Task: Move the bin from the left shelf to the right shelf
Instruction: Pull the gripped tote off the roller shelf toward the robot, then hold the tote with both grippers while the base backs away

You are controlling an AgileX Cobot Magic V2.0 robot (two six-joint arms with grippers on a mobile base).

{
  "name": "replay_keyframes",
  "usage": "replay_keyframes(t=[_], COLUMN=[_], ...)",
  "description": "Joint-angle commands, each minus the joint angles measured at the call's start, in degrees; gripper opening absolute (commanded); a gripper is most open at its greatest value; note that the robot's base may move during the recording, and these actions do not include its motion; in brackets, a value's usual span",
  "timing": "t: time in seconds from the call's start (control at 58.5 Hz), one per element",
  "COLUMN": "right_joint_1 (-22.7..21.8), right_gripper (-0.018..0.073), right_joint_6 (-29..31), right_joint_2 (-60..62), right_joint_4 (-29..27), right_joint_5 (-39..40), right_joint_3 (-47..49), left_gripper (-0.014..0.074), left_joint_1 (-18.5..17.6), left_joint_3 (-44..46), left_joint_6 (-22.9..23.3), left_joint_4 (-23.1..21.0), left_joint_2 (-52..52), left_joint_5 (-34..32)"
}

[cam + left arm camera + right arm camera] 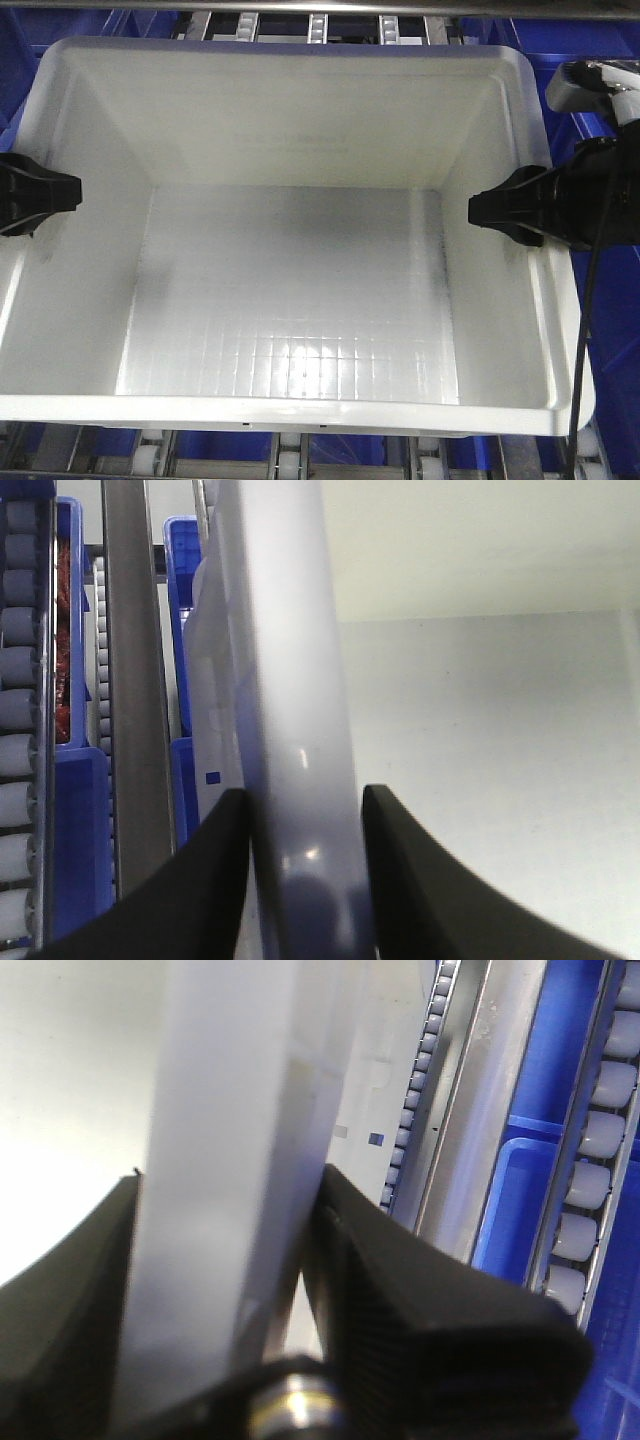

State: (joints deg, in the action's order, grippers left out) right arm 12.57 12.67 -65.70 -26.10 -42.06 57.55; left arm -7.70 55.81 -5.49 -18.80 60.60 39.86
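Two-handed hold: my left gripper (62, 192) and right gripper (482, 210) each pinch the thick rolled rim of the bin (290, 300) midway along opposite side walls, fingers (210, 880) pressed on the lip inside and out. The empty white tote sits level over a roller rack (290, 462), with dark blue bins (610, 330) beside and beneath it. I cannot tell whether it rests on the rollers or hangs clear. Being empty, it should be light, its plastic stiff but smooth. I judge these mid-wall rims the safest hold, though uneven lifting could let it slip.
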Motion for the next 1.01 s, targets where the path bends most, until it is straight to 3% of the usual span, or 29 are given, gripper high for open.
replay_keyframes(t=[0.0,0.991], right_joint_1=[0.0,0.0], right_gripper=[-0.0004,-0.0004], right_joint_6=[3.1,3.1], right_joint_2=[2.0,2.0], right_joint_4=[-2.9,-2.9], right_joint_5=[5.4,3.4], right_joint_3=[2.3,2.3], left_gripper=[-0.0007,-0.0007], left_joint_1=[-0.4,-0.4], left_joint_3=[2.2,2.2], left_joint_6=[-1.4,-1.4], left_joint_4=[-4.0,-4.0], left_joint_2=[-1.6,-1.6], left_joint_5=[-4.6,-4.6])
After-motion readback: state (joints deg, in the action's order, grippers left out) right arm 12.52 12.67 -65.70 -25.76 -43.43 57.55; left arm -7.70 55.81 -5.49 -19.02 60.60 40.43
